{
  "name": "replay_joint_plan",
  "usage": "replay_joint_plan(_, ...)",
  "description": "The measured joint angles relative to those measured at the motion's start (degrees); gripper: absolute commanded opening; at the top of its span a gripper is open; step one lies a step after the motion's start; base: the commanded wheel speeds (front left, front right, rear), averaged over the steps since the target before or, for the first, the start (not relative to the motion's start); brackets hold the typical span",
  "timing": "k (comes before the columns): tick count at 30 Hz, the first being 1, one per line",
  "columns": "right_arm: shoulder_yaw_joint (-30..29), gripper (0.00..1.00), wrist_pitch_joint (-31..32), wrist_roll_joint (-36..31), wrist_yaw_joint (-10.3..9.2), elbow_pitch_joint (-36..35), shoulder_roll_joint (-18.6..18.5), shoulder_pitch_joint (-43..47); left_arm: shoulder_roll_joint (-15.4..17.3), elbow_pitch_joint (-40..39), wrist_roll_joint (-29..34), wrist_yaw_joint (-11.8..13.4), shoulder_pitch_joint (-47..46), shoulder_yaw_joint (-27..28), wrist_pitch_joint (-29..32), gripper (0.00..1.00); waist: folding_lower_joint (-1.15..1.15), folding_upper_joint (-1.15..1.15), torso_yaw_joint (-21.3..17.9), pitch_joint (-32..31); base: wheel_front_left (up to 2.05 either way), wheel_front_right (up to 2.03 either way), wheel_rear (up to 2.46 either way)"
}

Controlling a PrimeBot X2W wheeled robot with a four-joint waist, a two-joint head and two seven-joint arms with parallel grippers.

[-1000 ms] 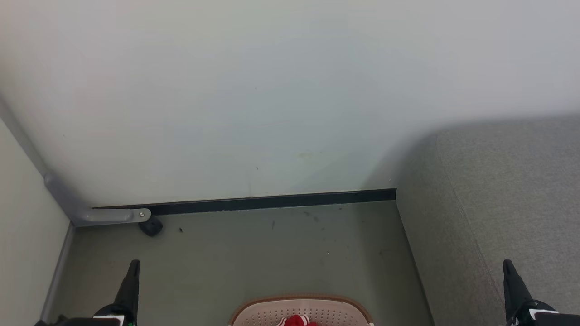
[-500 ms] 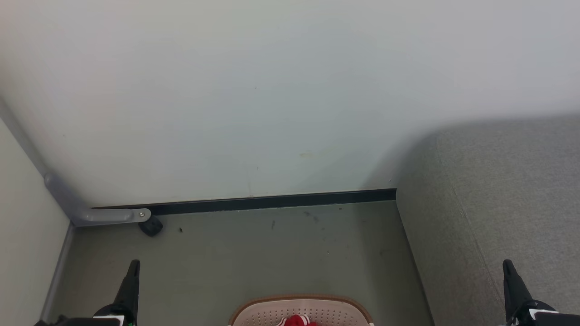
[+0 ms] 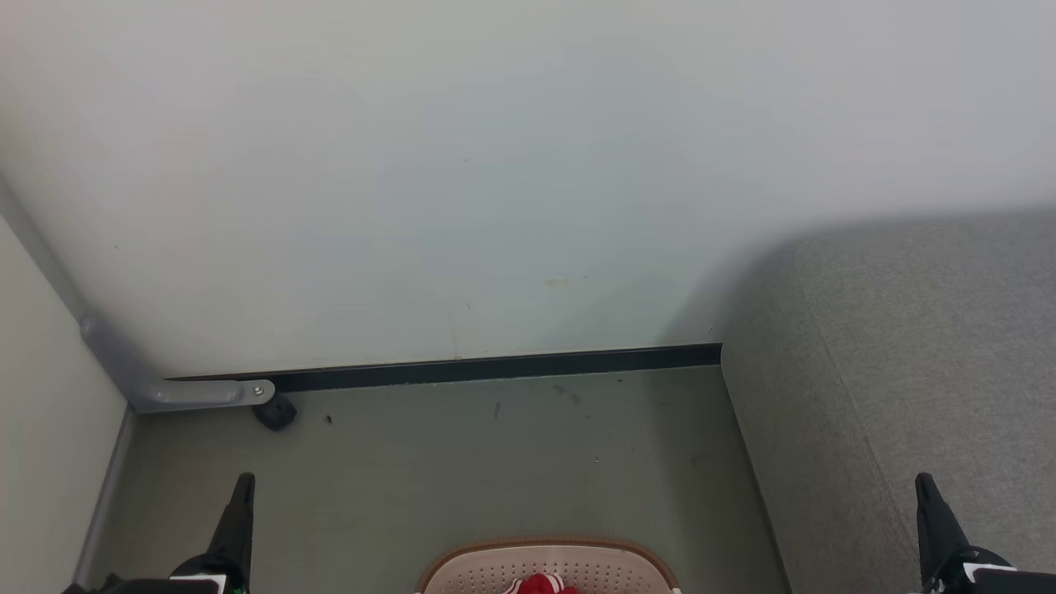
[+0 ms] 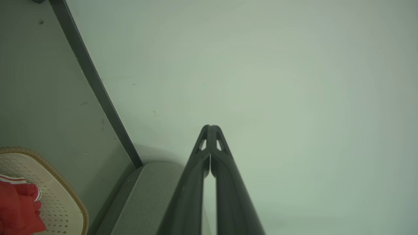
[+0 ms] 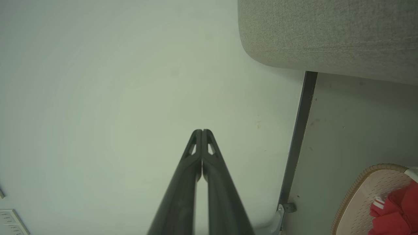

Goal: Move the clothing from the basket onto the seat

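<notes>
1. You are at the first step. The clothing [image 3: 540, 585] lies as a red heap in the basket [image 3: 487, 571], at 6 o'clock in the head view, on the floor [image 3: 495, 462].
2. The seat [image 3: 907, 346] is at 3 o'clock, near the basket, with a strip of floor between them.
3. The left gripper [image 3: 242, 495] at 7 o'clock and the right gripper [image 3: 926, 495] at 5 o'clock each have their fingers pressed together. They hold nothing and point toward the wall [image 3: 495, 165].
4. I judge that next you should bend the waist to bring the basket into view, part the fingers of one gripper and lower it into the heap. The right arm is nearer to the seat.
5. The cloth is soft, so pinch a thick fold.
</notes>
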Motion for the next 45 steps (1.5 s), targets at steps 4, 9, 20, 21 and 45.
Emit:
replay_joint_plan(4,0.00,0.00,0.00,0.00,0.00,0.00,0.00,0.00,0.00,0.00,0.00,0.00,0.00,0.00,0.00,0.00,0.00,0.00,0.00,0.00,0.00,0.00,0.00)
replay_joint_plan(9,0.00,0.00,0.00,0.00,0.00,0.00,0.00,0.00,0.00,0.00,0.00,0.00,0.00,0.00,0.00,0.00,0.00,0.00,0.00,0.00,0.00,0.00,0.00)
replay_joint_plan(20,0.00,0.00,0.00,0.00,0.00,0.00,0.00,0.00,0.00,0.00,0.00,0.00,0.01,0.00,0.00,0.00,0.00,0.00,0.00,0.00,0.00,0.00,0.00)
replay_joint_plan(21,0.00,0.00,0.00,0.00,0.00,0.00,0.00,0.00,0.00,0.00,0.00,0.00,0.01,0.00,0.00,0.00,0.00,0.00,0.00,0.00,0.00,0.00,0.00)
replay_joint_plan(45,1.46,1.00,-1.46,-0.02,-0.09,2.29,1.04,2.25,-0.69,2.74,0.01,0.09,2.86,-0.16,-0.59,1.00,0.00,0.00,0.02,0.02,0.00,0.00,0.00)
